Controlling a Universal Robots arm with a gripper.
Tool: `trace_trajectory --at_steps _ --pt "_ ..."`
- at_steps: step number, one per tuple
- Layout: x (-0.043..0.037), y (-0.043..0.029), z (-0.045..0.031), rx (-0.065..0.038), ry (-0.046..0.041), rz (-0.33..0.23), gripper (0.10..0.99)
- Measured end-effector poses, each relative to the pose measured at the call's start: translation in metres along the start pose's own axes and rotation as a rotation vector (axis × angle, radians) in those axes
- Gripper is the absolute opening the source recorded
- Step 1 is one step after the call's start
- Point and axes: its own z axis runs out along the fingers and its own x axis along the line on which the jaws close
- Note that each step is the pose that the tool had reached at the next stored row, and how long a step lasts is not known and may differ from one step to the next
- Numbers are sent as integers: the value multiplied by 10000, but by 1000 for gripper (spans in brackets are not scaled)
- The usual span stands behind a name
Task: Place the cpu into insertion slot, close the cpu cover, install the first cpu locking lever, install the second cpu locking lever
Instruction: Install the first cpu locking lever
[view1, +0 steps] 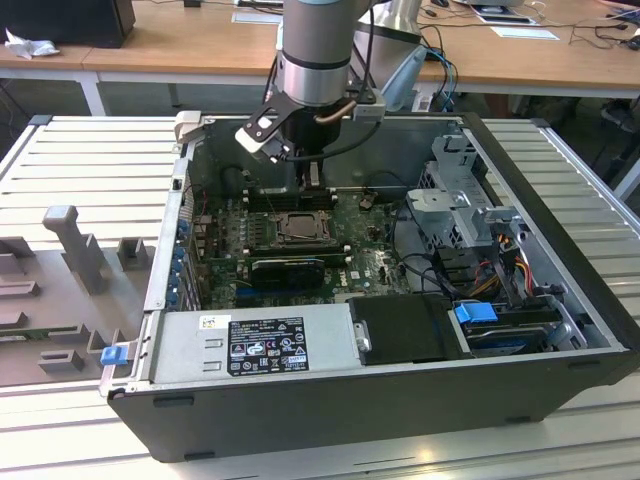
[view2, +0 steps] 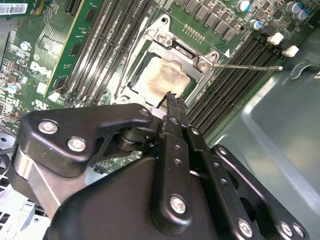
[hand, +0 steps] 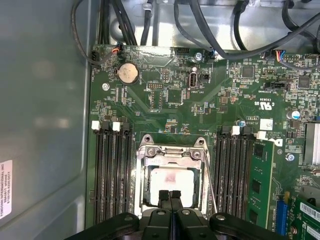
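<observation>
Arm over open computer case (view1: 300, 415) on ribbed grey tabletop (view1: 90, 160).

Tool (hand: 170, 194): tips pressed together, narrow, nothing held. In both wrist views tips sit right at one edge of socket; contact cannot be told.

cpu (hand: 172, 177): pale square, seated flat in insertion slot (hand: 146, 187) on green motherboard (hand: 165, 100), between banks of black memory slots (hand: 112, 175).

cpu cover (hand: 170, 152): lying down over socket, framing chip.

Thin wire lever (view2: 245, 66): angled out from socket corner in second wrist view; latched or not, cannot tell.
</observation>
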Motion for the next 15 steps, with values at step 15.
trace_trajectory --at_steps 15 --pt "2 -1 -68 1 -2 0 106"
